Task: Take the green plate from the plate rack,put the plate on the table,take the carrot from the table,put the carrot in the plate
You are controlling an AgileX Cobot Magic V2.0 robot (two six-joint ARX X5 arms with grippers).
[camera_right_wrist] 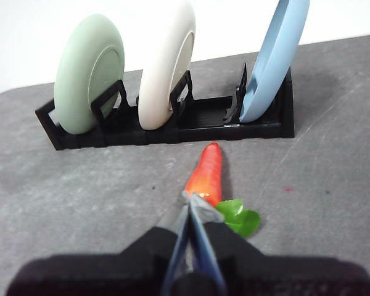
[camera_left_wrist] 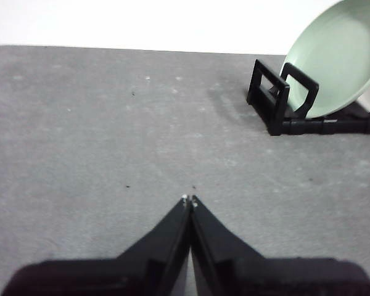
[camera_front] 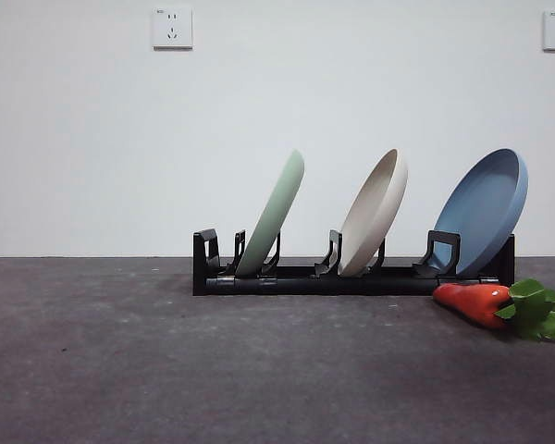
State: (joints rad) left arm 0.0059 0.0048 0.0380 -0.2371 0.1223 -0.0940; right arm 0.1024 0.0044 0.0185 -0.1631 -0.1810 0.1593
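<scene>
The green plate (camera_front: 275, 215) stands tilted in the left slot of the black plate rack (camera_front: 351, 276). It also shows in the left wrist view (camera_left_wrist: 338, 58) and the right wrist view (camera_right_wrist: 86, 73). The carrot (camera_front: 481, 301) lies on the table (camera_front: 166, 370) in front of the rack's right end, leafy top to the right. My left gripper (camera_left_wrist: 189, 200) is shut and empty over bare table, well away from the rack (camera_left_wrist: 277, 102). My right gripper (camera_right_wrist: 193, 198) is shut and empty, just short of the carrot (camera_right_wrist: 207, 176). Neither gripper shows in the front view.
A beige plate (camera_front: 375, 213) stands in the rack's middle slot and a blue plate (camera_front: 486, 208) in the right slot. A white wall with two sockets rises behind the table.
</scene>
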